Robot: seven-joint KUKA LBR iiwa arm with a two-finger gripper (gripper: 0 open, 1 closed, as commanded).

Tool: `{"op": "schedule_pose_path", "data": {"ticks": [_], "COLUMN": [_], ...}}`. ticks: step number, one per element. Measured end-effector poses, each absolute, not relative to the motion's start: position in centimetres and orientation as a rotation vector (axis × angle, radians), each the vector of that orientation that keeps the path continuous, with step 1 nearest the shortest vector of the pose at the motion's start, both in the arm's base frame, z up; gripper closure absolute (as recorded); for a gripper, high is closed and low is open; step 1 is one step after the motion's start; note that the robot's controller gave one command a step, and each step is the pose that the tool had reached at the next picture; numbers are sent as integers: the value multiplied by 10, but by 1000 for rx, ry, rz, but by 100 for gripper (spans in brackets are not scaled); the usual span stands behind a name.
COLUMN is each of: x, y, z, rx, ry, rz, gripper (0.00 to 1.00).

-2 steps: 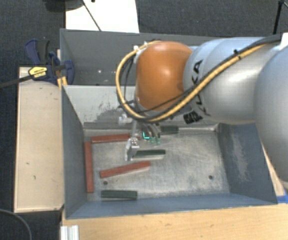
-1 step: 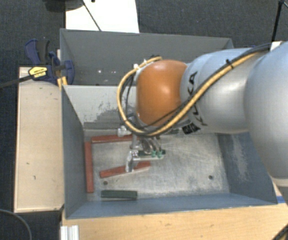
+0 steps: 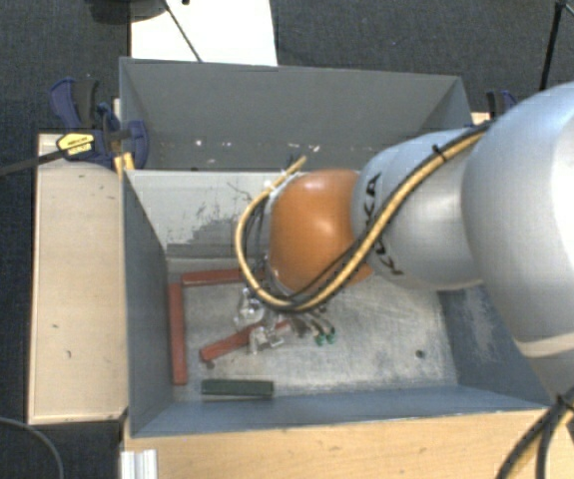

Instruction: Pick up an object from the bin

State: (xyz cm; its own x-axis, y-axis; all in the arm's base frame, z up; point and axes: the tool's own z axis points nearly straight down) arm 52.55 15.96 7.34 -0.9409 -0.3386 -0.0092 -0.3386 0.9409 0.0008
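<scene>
My gripper (image 3: 256, 325) is low in the bin's middle, reaching down from under the orange cover. Its metal tip sits right at the upper end of a reddish-brown stick (image 3: 225, 347) that lies slanted on the floor; whether it grips the stick is hidden. Small green ends of the gripper's own fittings show just to its right. Near the front wall rests a dark flat bar (image 3: 237, 389).
A reddish-brown stick runs along the left wall and another along the back of the floor. The thick arm and its cables cover the bin's right half. Bare floor shows front right.
</scene>
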Motion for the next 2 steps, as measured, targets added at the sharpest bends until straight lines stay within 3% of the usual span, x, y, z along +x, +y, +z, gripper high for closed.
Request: {"op": "schedule_pose_path", "data": {"ticks": [1,2], "x": [525,543], "y": [160,153], "z": [73,272], "rx": [-535,-610], "ry": [3087,3082], "rz": [4,1], "gripper": [100,100]}}
